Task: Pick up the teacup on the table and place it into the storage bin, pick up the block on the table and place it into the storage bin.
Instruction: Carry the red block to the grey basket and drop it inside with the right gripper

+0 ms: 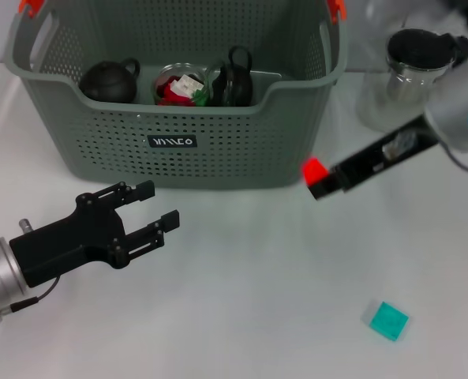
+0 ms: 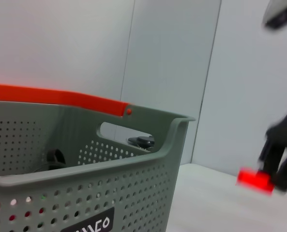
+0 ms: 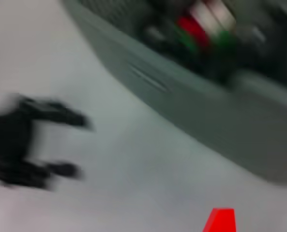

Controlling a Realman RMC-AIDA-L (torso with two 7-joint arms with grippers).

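While the right hand grips the small red block just beside the grey-green perforated plastic storage bin, not dropped in yet, the left hand hovers open over the white bench.

A large grey-green perforated plastic storage bin fills the lower part of the left wrist view, its near wall bearing a small black label with white lettering. An orange handle clip runs along the far rim. The dark lid of a glass pot outside the bin shows through the handle cutout. Beside the bin, the black right gripper holds a small red block above the white table.
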